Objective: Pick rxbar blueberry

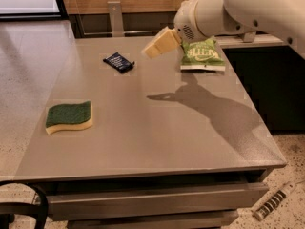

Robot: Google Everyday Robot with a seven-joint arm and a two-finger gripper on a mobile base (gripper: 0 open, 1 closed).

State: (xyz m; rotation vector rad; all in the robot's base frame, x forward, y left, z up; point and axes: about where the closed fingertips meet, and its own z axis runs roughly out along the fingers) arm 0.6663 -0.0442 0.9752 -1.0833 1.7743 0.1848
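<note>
Green on top and yellow beneath, a rectangular foam sponge (69, 117) lies flat near the left edge of the grey tabletop (157, 142), well apart from everything else. Farther back and to its right rests the rxbar blueberry (119, 62) – a small flat bar in a dark navy wrapper with pale print, set at a slant on the bare surface, with nothing touching it.

Just to the right of the bar, and raised above the tabletop, hangs the cream-coloured wedge-shaped end effector (151, 50). Its tip points down and left toward the bar, but it stays clear of the wrapper, a strip of bare tabletop showing between them. Whether the end effector is open or closed cannot be told from this angle; it holds nothing that can be seen.

Right of it, the white rounded robot arm (248, 8) reaches in from the upper right corner. Under the wrist, a green crinkled chip bag (202, 56) lies flat near the tabletop's right edge – partly covered by the arm at its top. The arm's dark shadow (205, 104) falls across the right half of the surface.
</note>
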